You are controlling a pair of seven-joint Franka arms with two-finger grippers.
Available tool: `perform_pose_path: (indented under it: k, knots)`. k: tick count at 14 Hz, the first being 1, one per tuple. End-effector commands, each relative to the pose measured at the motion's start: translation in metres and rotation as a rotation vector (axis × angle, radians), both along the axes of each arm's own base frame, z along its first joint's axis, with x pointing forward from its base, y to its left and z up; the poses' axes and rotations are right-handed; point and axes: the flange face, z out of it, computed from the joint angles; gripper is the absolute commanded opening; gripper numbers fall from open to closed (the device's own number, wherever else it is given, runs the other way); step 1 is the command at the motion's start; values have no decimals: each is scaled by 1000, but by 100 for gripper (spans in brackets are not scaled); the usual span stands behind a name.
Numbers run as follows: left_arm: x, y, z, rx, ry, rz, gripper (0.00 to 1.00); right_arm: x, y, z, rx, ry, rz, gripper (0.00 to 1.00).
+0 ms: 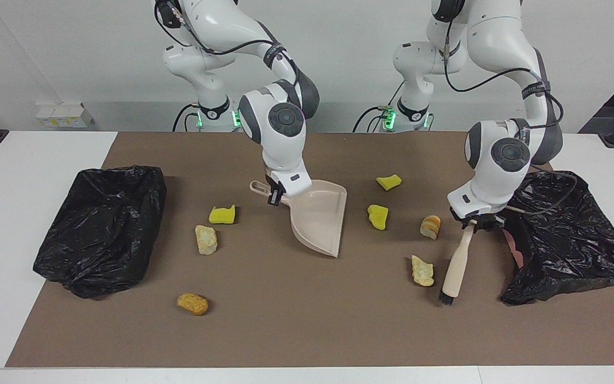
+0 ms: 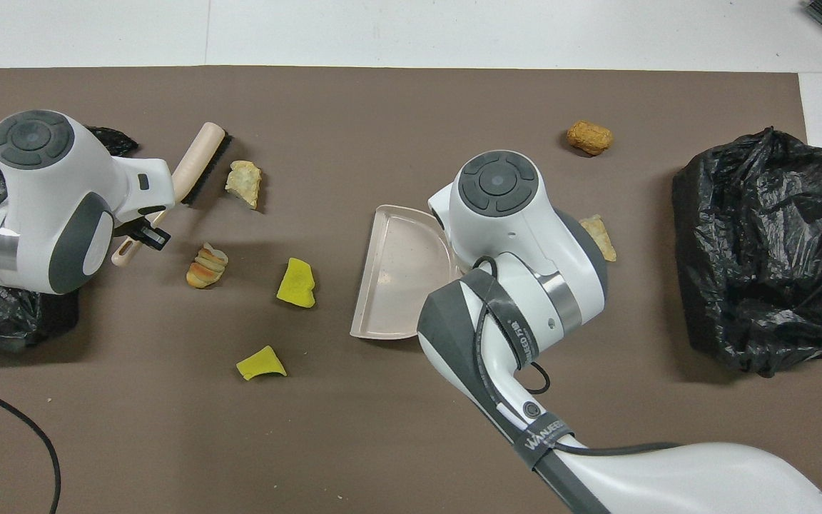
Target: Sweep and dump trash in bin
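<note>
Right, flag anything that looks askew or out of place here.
The black bin liner at the left arm's end sags aside, baring a pink bin wall. Nothing else stands out: the trash lumps lie scattered on the brown mat, none yet in the beige dustpan.

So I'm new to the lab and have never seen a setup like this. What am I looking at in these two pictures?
These are two white robot arms at a table covered by a brown mat. One picture faces the robots from across the table; the other looks down from above their own end, so its sides match theirs.

The left gripper is shut on the handle of a brush, whose bristles reach down to the mat beside a tan piece of trash. The right gripper is shut on the handle of a beige dustpan, which is tilted with its open mouth turned toward the left arm's end.

Seven lumps of trash lie scattered on the mat: yellow sponge chunks and bread-like pieces. At each end of the table sits a bin lined with a black bag.
</note>
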Motion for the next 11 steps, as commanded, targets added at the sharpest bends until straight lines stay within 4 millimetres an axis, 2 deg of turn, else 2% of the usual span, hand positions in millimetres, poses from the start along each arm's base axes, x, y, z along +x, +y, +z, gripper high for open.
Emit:
perform_pose_path:
  k: [1,5,6,8,11]
  knots:
    - [-15,-14,-5,19,27,-46,0,-8,-4,-4,-4,-40,103,0]
    - [-47,-61,-11,21,56,-105,0,-11,-1,-7,-2,-38,129,0]
    - [-60,-75,-16,21,59,-90,0,-13,4,-8,-3,-41,131,0]
    - [-88,-110,-22,24,57,-61,0,-13,6,-8,-3,-41,132,0]
    - [-122,-166,-23,-5,84,-131,0,-13,6,-9,-3,-40,129,0]
